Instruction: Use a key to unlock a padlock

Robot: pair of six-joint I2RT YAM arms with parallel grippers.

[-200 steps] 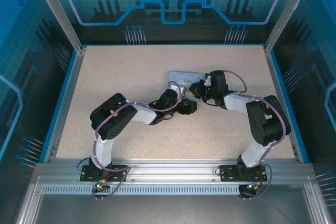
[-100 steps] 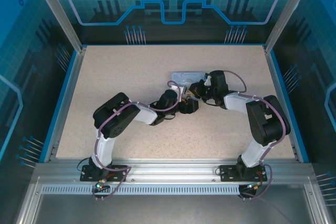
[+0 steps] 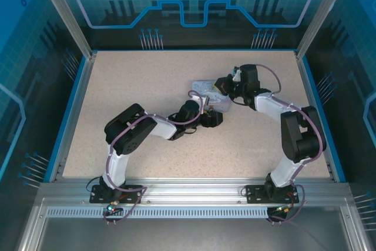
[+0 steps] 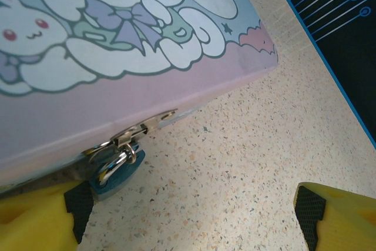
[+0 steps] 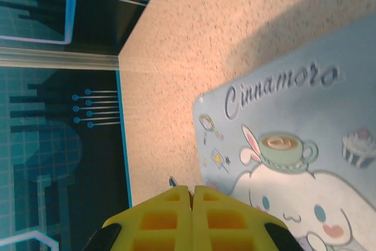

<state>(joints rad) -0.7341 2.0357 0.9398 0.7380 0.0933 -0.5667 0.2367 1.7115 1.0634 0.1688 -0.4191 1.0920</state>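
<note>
Blue-grey metal is seen on the small body of the padlock (image 4: 120, 174), and a shiny silver loop is fixed on top of it. The padlock is hung from a metal clasp (image 4: 144, 129) on the edge of the tin (image 4: 147, 45), in the lower left of the left wrist view. White cartoon bunnies are printed on the tin. The left gripper (image 4: 188, 218) is held wide apart. One yellow finger is seen just beside the padlock, and the other is far off in the lower right corner. In the right wrist view the right gripper (image 5: 191, 195) is pressed tight together at the bottom of the frame. The thin dark tip of the key (image 5: 173, 181) is seen poking out by its fingertips, over the speckled table (image 5: 176, 57).
</note>
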